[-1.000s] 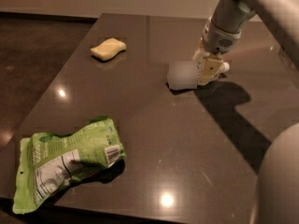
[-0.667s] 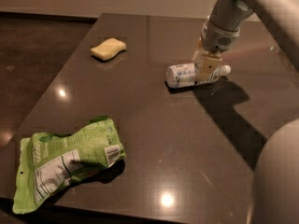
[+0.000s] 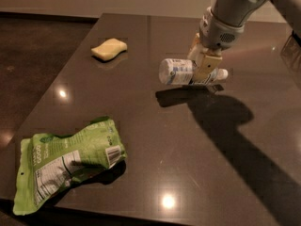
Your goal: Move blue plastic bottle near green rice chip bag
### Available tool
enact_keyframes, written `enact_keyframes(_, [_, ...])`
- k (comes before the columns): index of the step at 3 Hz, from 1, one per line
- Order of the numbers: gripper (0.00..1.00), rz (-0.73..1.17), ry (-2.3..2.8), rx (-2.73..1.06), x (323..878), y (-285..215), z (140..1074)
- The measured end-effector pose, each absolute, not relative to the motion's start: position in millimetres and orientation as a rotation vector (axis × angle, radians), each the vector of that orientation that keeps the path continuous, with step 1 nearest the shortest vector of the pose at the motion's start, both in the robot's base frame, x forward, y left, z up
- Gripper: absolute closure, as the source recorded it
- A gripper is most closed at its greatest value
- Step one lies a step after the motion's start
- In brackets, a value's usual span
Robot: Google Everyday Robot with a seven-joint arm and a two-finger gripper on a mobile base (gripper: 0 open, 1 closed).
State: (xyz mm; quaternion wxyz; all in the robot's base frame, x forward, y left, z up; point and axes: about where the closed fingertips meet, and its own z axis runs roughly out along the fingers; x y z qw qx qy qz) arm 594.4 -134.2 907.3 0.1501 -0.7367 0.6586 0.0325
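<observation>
The gripper [image 3: 203, 71] hangs over the far right part of the dark table [image 3: 155, 140], its fingers clamped on the blue plastic bottle [image 3: 176, 72]. The bottle lies sideways just above the tabletop, over its own shadow, with its white cap pointing right. The green rice chip bag [image 3: 66, 161] lies crumpled at the near left corner, well apart from the bottle. A yellow sponge [image 3: 109, 49] sits at the far left.

The blue plastic bottle [image 3: 176, 72] is a small clear bluish bottle with a white-and-blue label. It lies sideways, white cap pointing right, clamped around its middle by the gripper [image 3: 205, 68] just above the far part of the bench [image 3: 155, 140]. The green rice chip bag [image 3: 66, 161] lies crumpled at the near left corner, nutrition panel and barcode up, well apart from the bottle.
</observation>
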Motion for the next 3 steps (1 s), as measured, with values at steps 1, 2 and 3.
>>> enact_keyframes(1, [1.0,0.095,1.811,-2.165,551.8,-112.6,921.1])
enact_keyframes(2, [1.0,0.086,1.748,-2.221,510.6,-91.4,924.4])
enact_keyframes(3, [0.84,0.057,1.697,-2.289,483.9,-72.4,919.1])
